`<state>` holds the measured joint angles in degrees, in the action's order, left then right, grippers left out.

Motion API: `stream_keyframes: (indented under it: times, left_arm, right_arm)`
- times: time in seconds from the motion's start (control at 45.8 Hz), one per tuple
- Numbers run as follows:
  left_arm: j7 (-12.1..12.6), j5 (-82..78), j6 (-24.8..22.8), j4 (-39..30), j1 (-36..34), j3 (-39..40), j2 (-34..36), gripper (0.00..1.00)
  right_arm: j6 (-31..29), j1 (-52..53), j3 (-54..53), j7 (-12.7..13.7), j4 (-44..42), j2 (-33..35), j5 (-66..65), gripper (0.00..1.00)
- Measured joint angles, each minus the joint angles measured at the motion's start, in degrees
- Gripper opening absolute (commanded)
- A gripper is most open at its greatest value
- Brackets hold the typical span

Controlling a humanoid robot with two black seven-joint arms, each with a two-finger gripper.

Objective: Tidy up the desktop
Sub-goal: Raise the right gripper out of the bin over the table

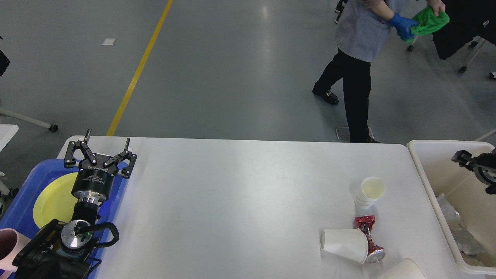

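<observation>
Desk [248, 186] for tidying, a wide white top filling the lower half of the head view, carries its remaining litter in a cluster near the right front corner. Nearest the viewer, a paper cup [401, 270] is cut off by the bottom edge; just behind it a second paper cup lying on its side [344, 245] touches a crushed red can [368, 237], and farther back a small stack of upright cups [370, 192] stands near the can's far end. At front left the left hand [104, 148] hovers over the far corner of a blue tray [23, 201] that holds a yellow plate [54, 199]; its fingers are spread wide and hold nothing. At right a cream bin [430, 182] adjoins the desk end, with crumpled plastic [457, 226] inside; the right hand [471, 162] hangs over the bin, seen dark and partly cropped, so its opening cannot be told. Beyond the desk a person [358, 58] walks across the grey floor. The step in hand appears to be returning the right hand to the litter; it is best done by taking the tipped cup across its body without knocking the can, and keeping clear of the upright stack.
</observation>
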<state>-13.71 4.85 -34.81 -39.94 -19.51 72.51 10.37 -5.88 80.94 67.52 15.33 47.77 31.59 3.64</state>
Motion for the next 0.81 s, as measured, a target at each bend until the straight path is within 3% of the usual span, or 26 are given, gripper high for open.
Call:
stream_keyframes:
  times: [0.153,0.35,0.459,0.568,0.809]
  left_arm:
    - [0.0,0.0,0.0,0.0,0.0,0.0,0.0,0.96]
    - [0.0,0.0,0.0,0.0,0.0,0.0,0.0,0.96]
    - [0.0,0.0,0.0,0.0,0.0,0.0,0.0,0.96]
    - [0.0,0.0,0.0,0.0,0.0,0.0,0.0,0.96]
    - [0.0,0.0,0.0,0.0,0.0,0.0,0.0,0.96]
  right_arm:
    - [-11.2,15.4,4.5,2.2,9.9,-3.3,-0.1,1.0]
    - [-34.6,28.6,6.7,2.6,11.2,-11.3,0.1,1.0]
    - [-44.3,32.6,6.1,2.6,11.7,-15.7,0.3,1.0]
    - [-47.9,36.8,4.8,2.6,14.9,-17.2,0.7,1.0]
    - [-49.0,47.3,0.9,2.6,25.1,-19.2,0.9,1.0]
